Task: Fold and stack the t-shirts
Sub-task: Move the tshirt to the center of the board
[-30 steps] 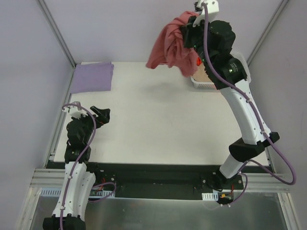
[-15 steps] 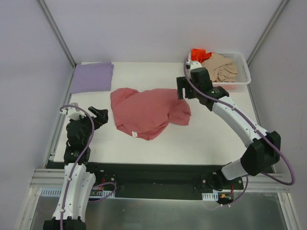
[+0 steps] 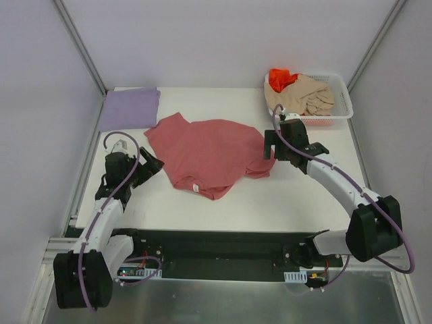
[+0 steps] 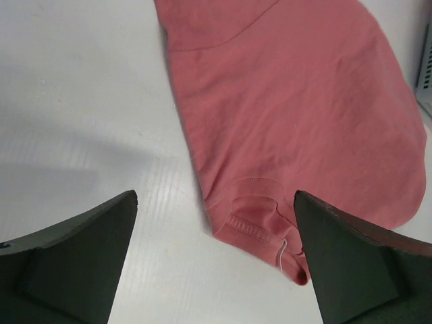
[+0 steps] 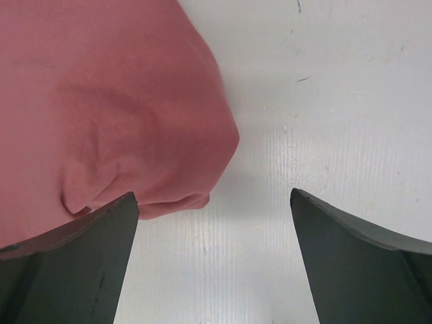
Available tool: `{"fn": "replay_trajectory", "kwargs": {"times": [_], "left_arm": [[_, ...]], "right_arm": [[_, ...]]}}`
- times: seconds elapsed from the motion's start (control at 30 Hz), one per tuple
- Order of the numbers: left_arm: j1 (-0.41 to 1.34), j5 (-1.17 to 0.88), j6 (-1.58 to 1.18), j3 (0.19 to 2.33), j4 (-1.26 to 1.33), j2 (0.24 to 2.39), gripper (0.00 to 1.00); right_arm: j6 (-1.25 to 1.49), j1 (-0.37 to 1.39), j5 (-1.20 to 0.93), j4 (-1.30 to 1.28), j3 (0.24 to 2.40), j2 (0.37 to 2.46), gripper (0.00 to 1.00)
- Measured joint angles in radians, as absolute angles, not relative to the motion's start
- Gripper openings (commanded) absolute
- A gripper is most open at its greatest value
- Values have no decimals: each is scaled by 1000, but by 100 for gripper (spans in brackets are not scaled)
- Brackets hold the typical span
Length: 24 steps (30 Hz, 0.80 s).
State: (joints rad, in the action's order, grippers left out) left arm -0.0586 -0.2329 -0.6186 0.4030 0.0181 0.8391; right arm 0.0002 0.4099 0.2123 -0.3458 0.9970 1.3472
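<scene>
Top external: rose-red t-shirt (image 3: 209, 155) spread on table (image 3: 304, 196); left claw (image 3: 154, 167), right claw (image 3: 268, 145) both wide open, empty.

I count four shirts, a rose-red tee (image 3: 209, 155), lavender tee (image 3: 129, 108), beige tee (image 3: 307, 96) and orange tee (image 3: 280, 77), one white basket (image 3: 325, 120), and two arms, left arm (image 3: 101, 216) and right arm (image 3: 337, 182)
</scene>
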Motion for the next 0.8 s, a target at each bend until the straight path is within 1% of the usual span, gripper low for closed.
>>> {"fn": "replay_trajectory", "kwargs": {"times": [0.13, 0.2, 0.5, 0.57, 0.67, 0.8], "left_arm": [[-36, -261, -630, 451, 19, 972, 99], [3, -255, -639, 475, 18, 1030, 99], [287, -233, -677, 622, 18, 1303, 99], [354, -212, -693, 645, -3, 1319, 99], [501, -136, -723, 693, -63, 1320, 99], [677, -20, -734, 779, -123, 1326, 98]], "right_arm": [[-20, 409, 210, -309, 997, 1354, 96], [-31, 409, 202, -291, 1007, 1383, 96], [-33, 410, 167, -266, 1123, 1636, 96], [-29, 409, 171, -267, 1124, 1651, 96], [-17, 408, 204, -267, 1122, 1648, 96], [42, 384, 232, -255, 1074, 1600, 96]]}}
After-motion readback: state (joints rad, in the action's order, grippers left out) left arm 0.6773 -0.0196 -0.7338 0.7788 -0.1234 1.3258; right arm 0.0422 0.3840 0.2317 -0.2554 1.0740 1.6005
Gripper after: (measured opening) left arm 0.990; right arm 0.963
